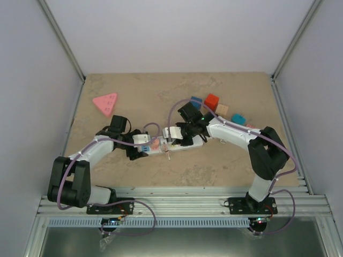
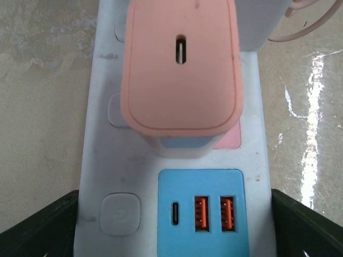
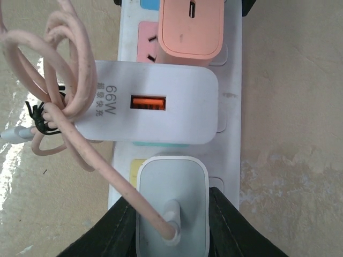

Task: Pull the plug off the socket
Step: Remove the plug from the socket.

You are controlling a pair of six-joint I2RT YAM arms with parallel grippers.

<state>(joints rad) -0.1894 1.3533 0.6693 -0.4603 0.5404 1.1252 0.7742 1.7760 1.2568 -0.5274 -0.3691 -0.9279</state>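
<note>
The socket [image 1: 161, 149] is a long white power strip lying in the middle of the table. Its blue USB outlet [image 2: 202, 211] shows at the bottom of the left wrist view. My left gripper [image 2: 174, 225] straddles that end of the strip [image 2: 102, 160], a black finger [image 2: 43, 227] pressed against each long side. The plug [image 3: 171, 193] is a pale grey-white block with a pink cord coming out of its top, seated near the strip's middle. My right gripper [image 3: 171, 214] is shut on it, its fingers [image 3: 110, 225] against both flanks.
A pink charger [image 3: 191, 29] and a white charger [image 3: 155, 110] also sit in the strip, with a coiled pink cable [image 3: 64, 91] beside them. A pink triangular block [image 1: 105, 103] lies back left. Several coloured blocks [image 1: 211, 101] stand back right.
</note>
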